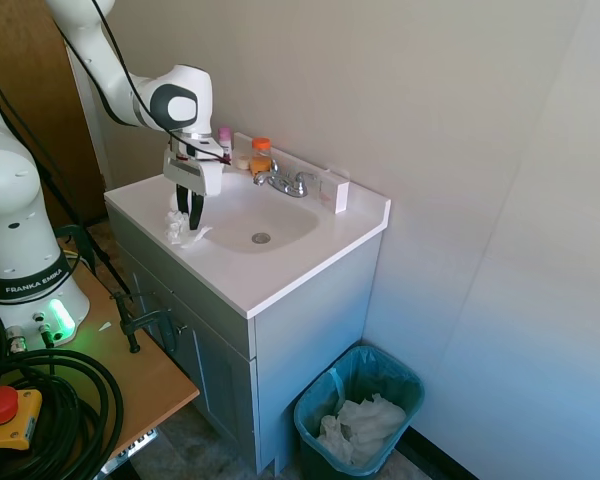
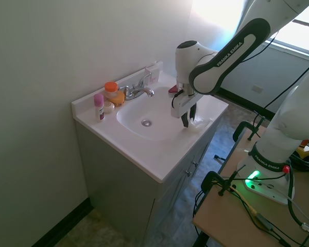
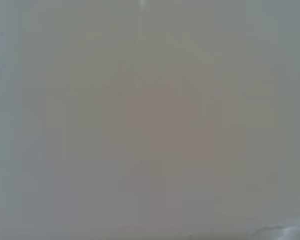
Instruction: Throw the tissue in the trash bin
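Claw at the tissue on the sink counter

Gripper (image 1: 193, 219) fingertips are apart, down at the tissue's level; a shallow pinch might tear free before reaching the trash bin (image 1: 358, 420), far below, aside.

Bottles (image 1: 261, 156) and faucet (image 1: 285, 181) crowd the back; basin (image 1: 265, 222) open.
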